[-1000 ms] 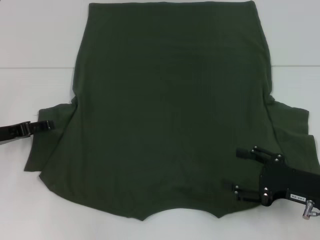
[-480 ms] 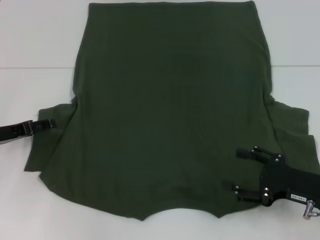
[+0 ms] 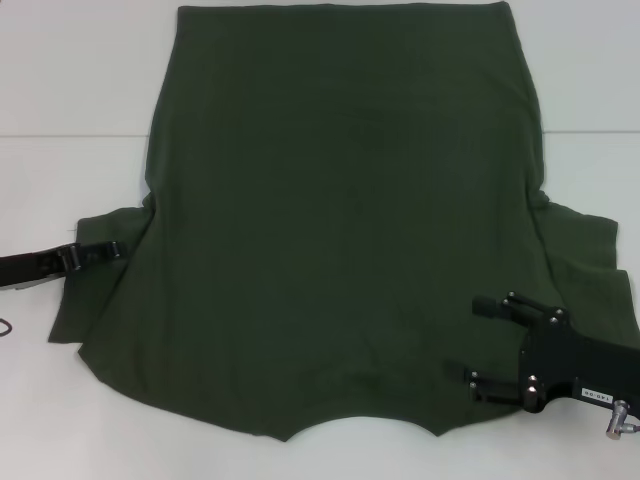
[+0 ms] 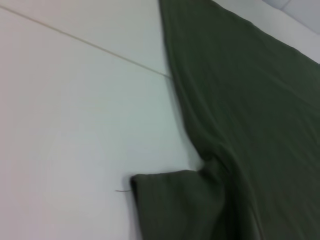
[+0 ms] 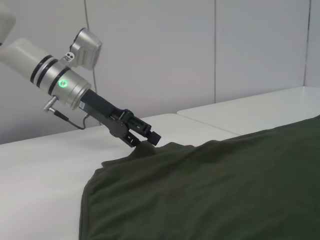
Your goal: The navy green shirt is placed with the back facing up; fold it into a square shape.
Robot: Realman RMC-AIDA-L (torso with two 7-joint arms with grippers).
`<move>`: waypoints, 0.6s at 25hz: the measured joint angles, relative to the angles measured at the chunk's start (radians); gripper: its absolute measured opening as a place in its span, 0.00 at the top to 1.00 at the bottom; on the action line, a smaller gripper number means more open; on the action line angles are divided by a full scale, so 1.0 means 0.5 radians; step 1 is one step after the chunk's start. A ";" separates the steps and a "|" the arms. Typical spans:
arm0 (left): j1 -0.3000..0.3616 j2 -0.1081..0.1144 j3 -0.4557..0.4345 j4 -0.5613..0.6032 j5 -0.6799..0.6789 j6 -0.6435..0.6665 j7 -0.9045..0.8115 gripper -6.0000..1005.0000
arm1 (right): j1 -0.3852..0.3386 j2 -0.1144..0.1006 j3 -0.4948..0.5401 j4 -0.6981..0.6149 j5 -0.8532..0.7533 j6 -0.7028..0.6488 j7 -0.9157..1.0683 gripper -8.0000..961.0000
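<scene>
Left hand (image 3: 112, 248) is at the navy green shirt (image 3: 340, 210) sleeve (right hand (image 3: 478, 342) apart).

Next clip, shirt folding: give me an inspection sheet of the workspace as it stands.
Surface: white table, a thin seam line across it.
Job's things: navy green shirt spread flat, plain side up, unfolded, collar nearest the robot.
Clutter: nothing seen.
Grippers: left gripper low at the shirt's left sleeve edge, jaws' state unclear; right gripper over the shirt's near right part, jaws apart, holding nothing.
Cables: thin dark cable at the left wrist.
Surroundings: pale panelled wall behind the table.
</scene>
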 joint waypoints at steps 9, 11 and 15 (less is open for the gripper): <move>-0.006 -0.001 0.043 0.015 0.001 0.006 0.006 0.26 | 0.000 0.000 0.001 -0.009 0.000 -0.006 0.021 0.02; -0.005 -0.003 0.044 0.016 0.001 -0.005 0.007 0.32 | 0.000 0.000 0.000 -0.009 0.000 -0.006 0.022 0.02; -0.006 -0.005 0.046 0.019 0.011 -0.028 0.008 0.47 | 0.000 0.000 0.000 -0.010 0.000 -0.006 0.022 0.02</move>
